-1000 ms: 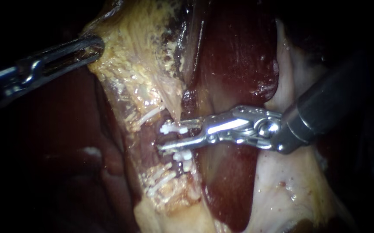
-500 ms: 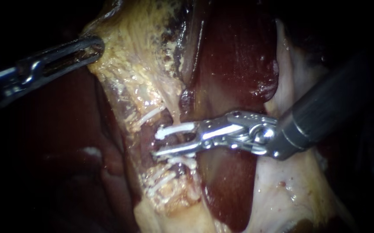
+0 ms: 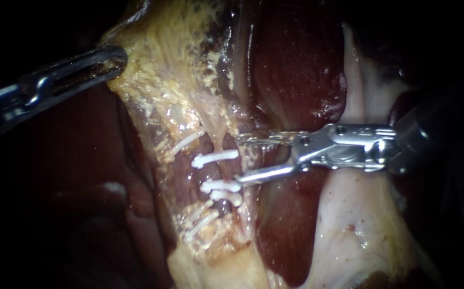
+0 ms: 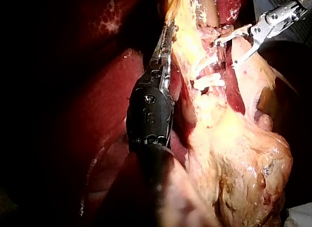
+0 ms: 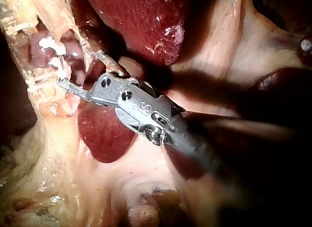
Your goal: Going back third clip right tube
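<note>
Left: the left instrument (image 3: pixel 111 56), its jaws closed on the edge of the yellow fatty tissue (image 3: pixel 162 69). Centre: three white clips (image 3: pixel 215 158) lie across the tube (image 3: pixel 227 172), one below another. Right: the right instrument (image 3: pixel 238 160), its jaws wide apart and holding nothing. The lower jaw tip is just beside the middle clip, and dark red liver (image 3: pixel 296 64) lies behind.

The liver (image 3: pixel 296 75), dark red, is the bed here, spreading under and beside the right instrument (image 3: pixel 241 160). What it rests on is hidden. Directly on it lies pale yellow fatty tissue (image 3: pixel 173 91), ahead of that instrument's open jaws, its far edge pinched by the left instrument (image 3: pixel 115 55).
</note>
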`<state>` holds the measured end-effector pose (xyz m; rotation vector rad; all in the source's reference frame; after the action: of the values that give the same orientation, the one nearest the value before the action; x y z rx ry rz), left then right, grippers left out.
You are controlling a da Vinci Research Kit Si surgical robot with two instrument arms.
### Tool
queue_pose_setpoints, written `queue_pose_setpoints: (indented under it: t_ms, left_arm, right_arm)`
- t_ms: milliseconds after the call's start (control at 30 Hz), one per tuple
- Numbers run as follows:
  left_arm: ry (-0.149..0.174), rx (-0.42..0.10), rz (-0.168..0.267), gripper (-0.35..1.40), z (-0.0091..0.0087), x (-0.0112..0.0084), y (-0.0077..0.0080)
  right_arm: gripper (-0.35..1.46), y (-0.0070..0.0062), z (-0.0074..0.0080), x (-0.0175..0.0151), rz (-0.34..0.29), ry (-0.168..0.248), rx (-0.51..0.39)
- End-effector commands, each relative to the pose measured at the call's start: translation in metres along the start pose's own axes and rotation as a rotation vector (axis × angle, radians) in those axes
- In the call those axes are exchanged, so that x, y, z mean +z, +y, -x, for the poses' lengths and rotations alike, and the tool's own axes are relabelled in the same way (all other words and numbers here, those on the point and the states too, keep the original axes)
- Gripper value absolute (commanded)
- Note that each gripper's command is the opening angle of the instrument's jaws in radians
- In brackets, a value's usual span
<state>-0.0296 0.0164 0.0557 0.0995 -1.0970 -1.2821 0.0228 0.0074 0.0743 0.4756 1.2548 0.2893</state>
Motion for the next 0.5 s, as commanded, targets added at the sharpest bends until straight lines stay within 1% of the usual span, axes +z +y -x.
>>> queue_pose_setpoints:
  t_ms: [33, 133, 300, 400, 467, 500]
  left_arm:
    - [0.0, 0.0, -0.001, -0.35, 0.0, 0.0, 0.0]
    - [0.0, 0.0, 0.0, -0.35, -0.0001, 0.0, 0.0]
    - [-0.001, 0.001, 0.0, -0.35, -0.0001, 0.0001, 0.0]
    - [-0.002, 0.001, 0.001, -0.35, -0.0004, 0.0003, -0.0001]
    - [-0.008, 0.003, 0.004, -0.35, -0.0009, 0.0008, 0.0]
    - [-0.003, 0.005, 0.004, -0.35, -0.0012, 0.0011, 0.0]
  right_arm:
    - [0.6, -0.0003, -0.0003, -0.0005, -0.004, -0.001, -0.022]
    - [0.6, -0.0009, -0.0011, -0.002, -0.012, -0.001, -0.066]
    - [0.6, -0.0015, -0.0022, -0.0038, -0.019, -0.001, -0.088]
    - [0.6, -0.0017, -0.0026, -0.0041, -0.011, -0.003, -0.09]
    - [0.6, -0.0017, -0.0026, -0.0041, -0.013, -0.003, -0.088]
    - [0.6, -0.0017, -0.0026, -0.0041, -0.013, -0.003, -0.088]
